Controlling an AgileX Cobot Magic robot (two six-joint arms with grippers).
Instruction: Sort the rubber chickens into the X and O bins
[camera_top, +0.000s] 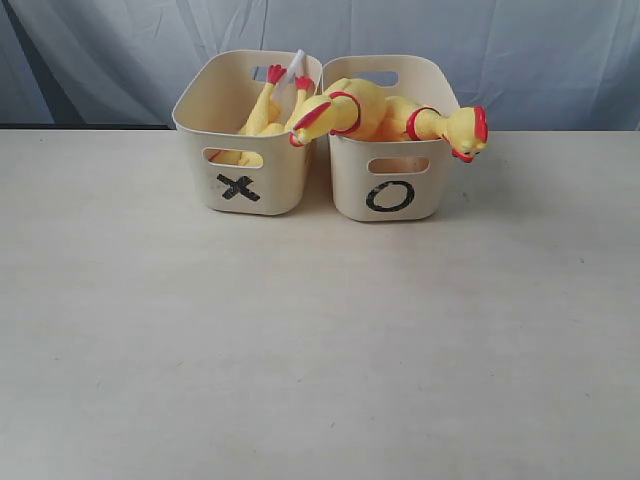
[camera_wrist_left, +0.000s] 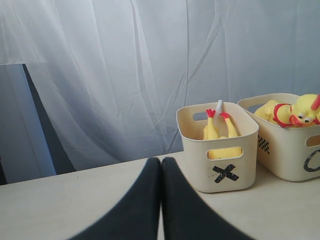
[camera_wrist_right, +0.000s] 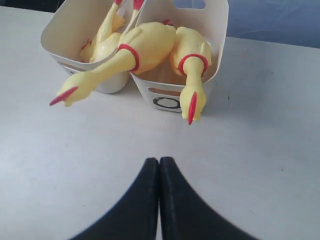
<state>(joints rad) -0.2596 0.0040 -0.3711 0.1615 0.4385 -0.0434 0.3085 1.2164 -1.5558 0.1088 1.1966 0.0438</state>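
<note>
Two cream bins stand side by side at the back of the table. The X bin (camera_top: 235, 185) holds one yellow rubber chicken (camera_top: 262, 118), red feet up. The O bin (camera_top: 392, 200) holds two chickens: one (camera_top: 330, 112) hangs its head over the rim toward the X bin, the other (camera_top: 450, 125) leans its head over the front right corner. Neither arm shows in the exterior view. My left gripper (camera_wrist_left: 161, 161) is shut and empty, short of the X bin (camera_wrist_left: 225, 172). My right gripper (camera_wrist_right: 159, 161) is shut and empty, over bare table in front of the O bin (camera_wrist_right: 167, 102).
A pale wrinkled cloth backdrop (camera_top: 500, 50) hangs behind the bins. The beige table (camera_top: 300, 350) stretches wide in front of them, its back edge just behind the bins.
</note>
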